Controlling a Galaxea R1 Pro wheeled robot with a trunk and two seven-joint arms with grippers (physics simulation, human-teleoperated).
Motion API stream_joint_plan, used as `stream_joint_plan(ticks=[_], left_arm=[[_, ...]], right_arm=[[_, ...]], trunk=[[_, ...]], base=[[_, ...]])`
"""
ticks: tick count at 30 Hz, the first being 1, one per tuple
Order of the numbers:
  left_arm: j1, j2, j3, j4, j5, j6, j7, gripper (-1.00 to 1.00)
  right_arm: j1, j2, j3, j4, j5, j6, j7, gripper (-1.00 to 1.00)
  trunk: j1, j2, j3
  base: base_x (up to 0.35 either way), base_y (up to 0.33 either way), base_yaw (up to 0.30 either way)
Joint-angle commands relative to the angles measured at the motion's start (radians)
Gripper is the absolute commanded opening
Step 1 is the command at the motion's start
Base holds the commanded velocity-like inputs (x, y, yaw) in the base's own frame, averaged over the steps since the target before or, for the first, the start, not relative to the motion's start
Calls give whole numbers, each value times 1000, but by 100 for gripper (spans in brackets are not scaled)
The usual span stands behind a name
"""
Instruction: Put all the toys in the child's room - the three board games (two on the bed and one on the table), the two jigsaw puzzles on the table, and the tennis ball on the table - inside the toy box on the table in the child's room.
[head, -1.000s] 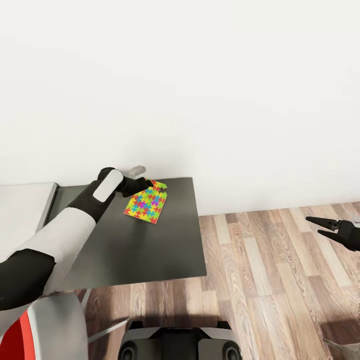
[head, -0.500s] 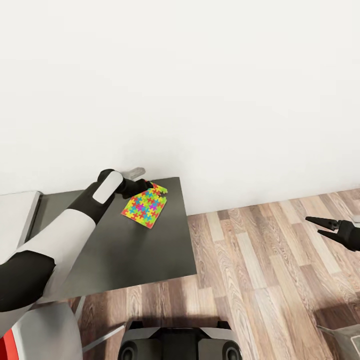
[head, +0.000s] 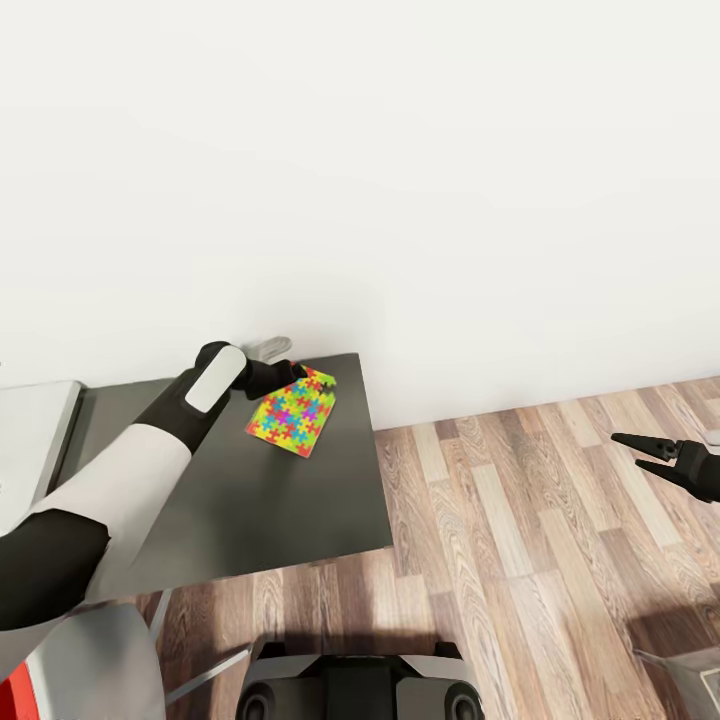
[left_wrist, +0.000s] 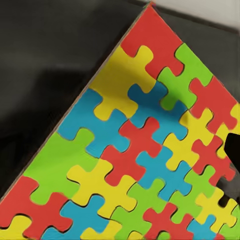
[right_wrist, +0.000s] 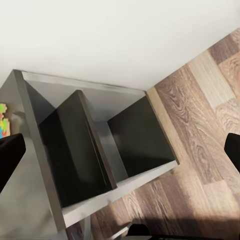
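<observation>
Dark grey desk (head: 250, 520) was noted first. One jigsaw puzzle (head: 292, 411) was held near its far right corner, pinched at the far edge by the left gripper (head: 298, 374). Slippage from this shallow edge grip was judged likely. The right gripper (head: 640, 452) hung open.

left arm (head: 150, 440) stretched forward, claw hidden; right claw (head: 640, 452) parted, held low
</observation>
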Motion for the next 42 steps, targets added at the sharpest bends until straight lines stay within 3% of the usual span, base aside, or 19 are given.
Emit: stream_joint_plan(ticks=[1, 12, 30, 42], left_arm=[[0, 1, -6, 18, 19, 0, 11, 100], [3, 1, -4, 17, 19, 0, 10, 100], [4, 3, -5, 16, 18, 0, -9, 100], [4, 3, -5, 16, 18, 0, -11, 100]], right_arm=[[-1, 0, -1, 0, 11, 5, 10, 100], [-1, 0, 0, 0, 11, 5, 10, 100], [-1, 0, 1, -20, 11, 5, 10, 100], [-1, -1, 4, -21, 10, 5, 10, 100]], trunk=[[1, -1, -1], [1, -1, -1], [1, -1, -1], [1, -1, -1]], base=[[-114, -15, -2], [-177, -20, -1], [-27, -2, -3], [-2, 0, -185]])
